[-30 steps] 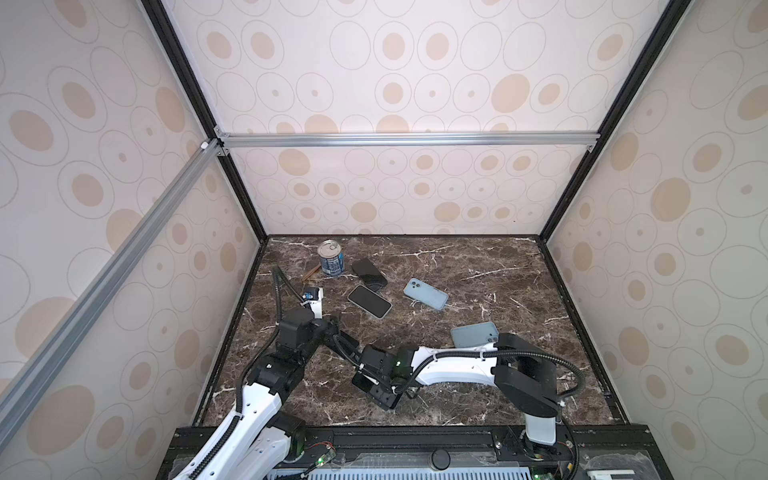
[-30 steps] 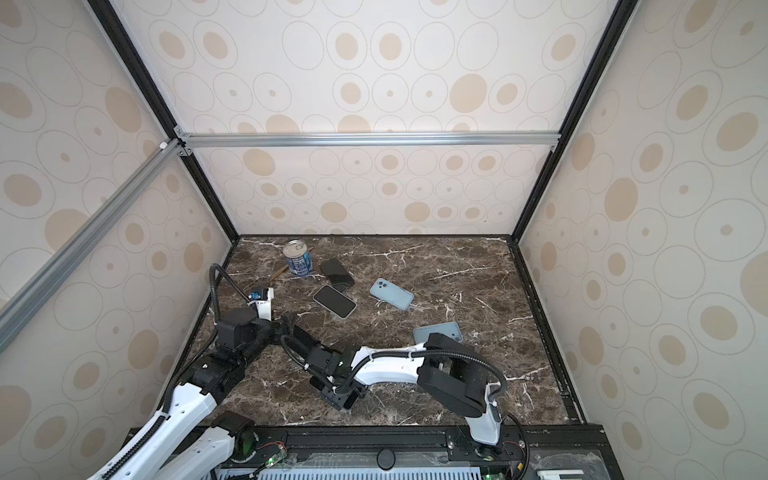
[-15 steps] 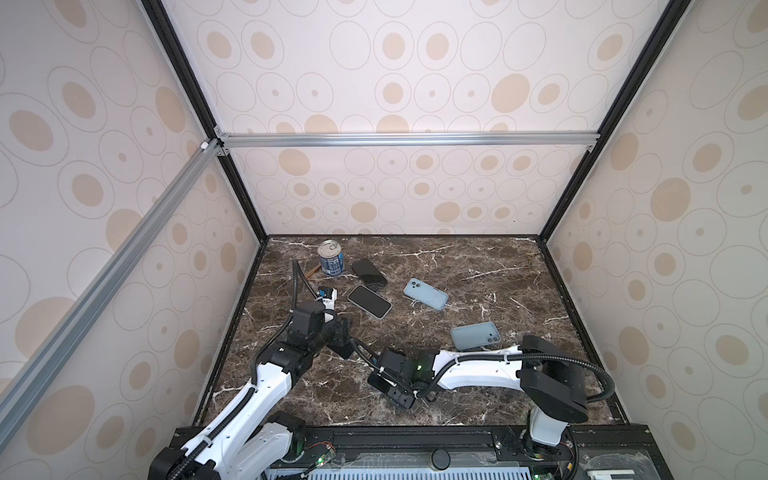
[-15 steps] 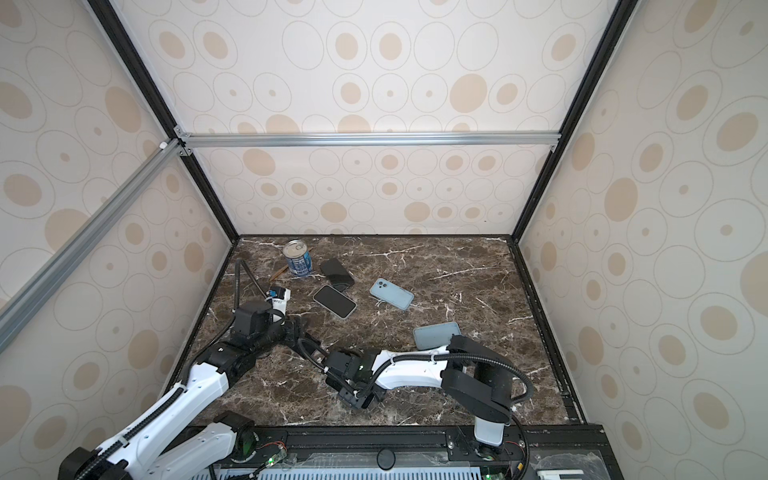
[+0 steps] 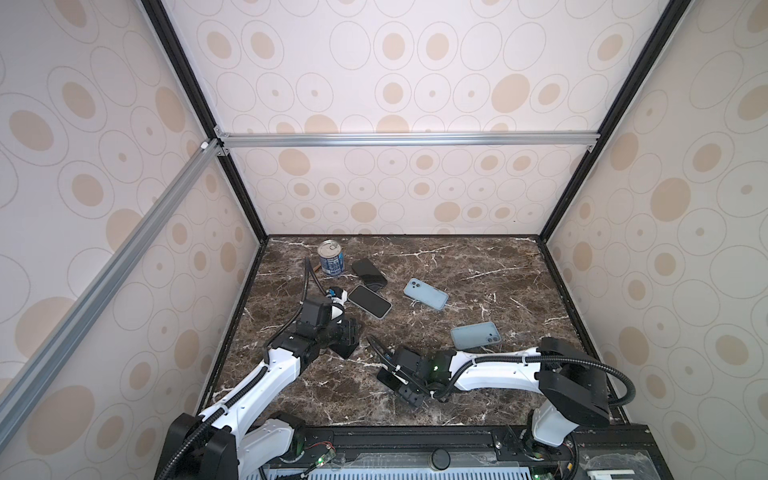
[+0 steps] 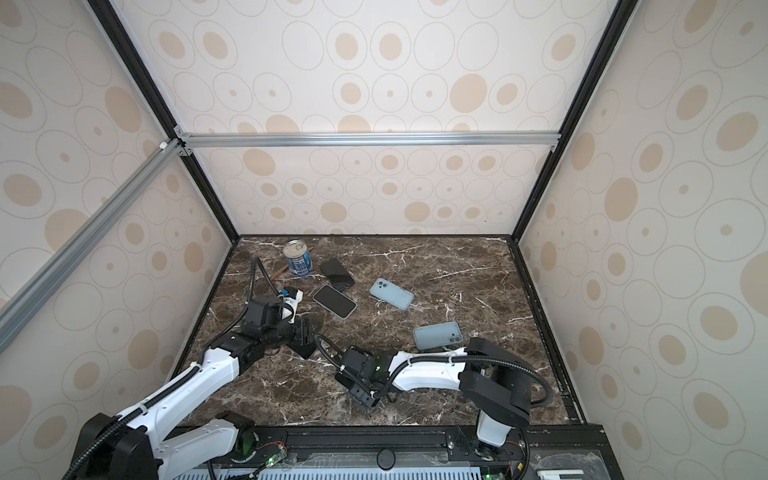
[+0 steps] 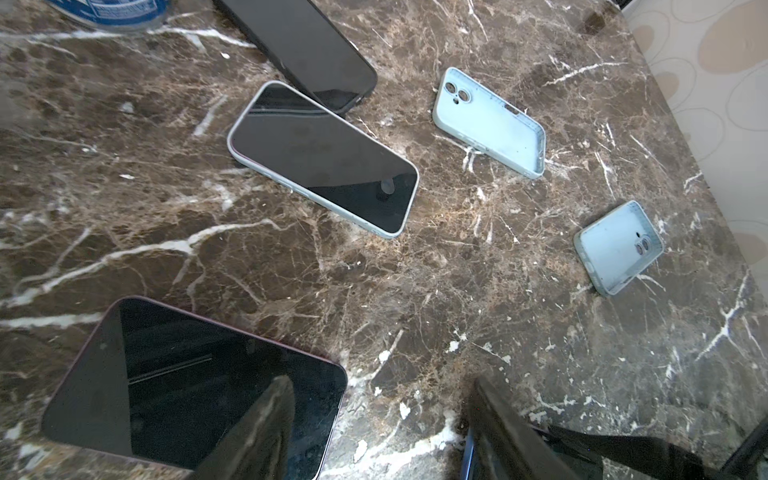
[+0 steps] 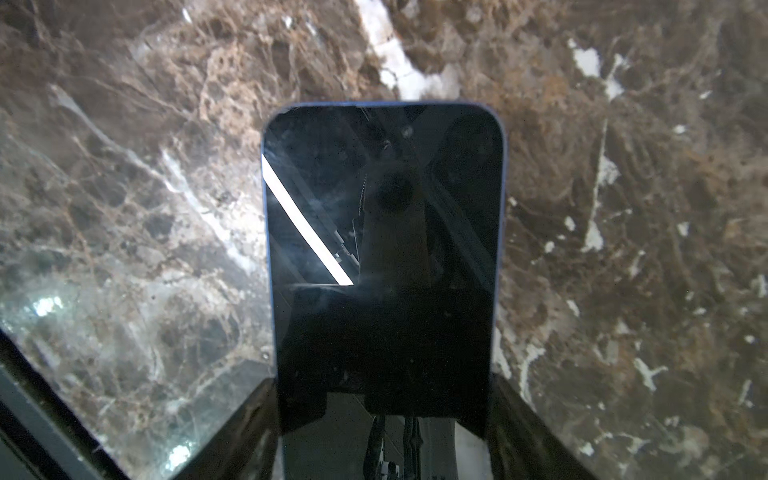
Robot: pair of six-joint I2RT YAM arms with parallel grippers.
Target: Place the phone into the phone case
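Right gripper (image 5: 395, 386) clamped on phone (image 8: 382, 249) by long edges, screen toward wrist camera, close to marble table (image 5: 478, 270) at 6 o'clock. Left gripper (image 5: 350, 338) spread wide, empty, at 9 o'clock, one finger over maroon-edged phone (image 7: 187, 382). Pale blue phone case (image 5: 476, 336) lies open side up at 3 o'clock. Second case (image 5: 426, 294) near centre.
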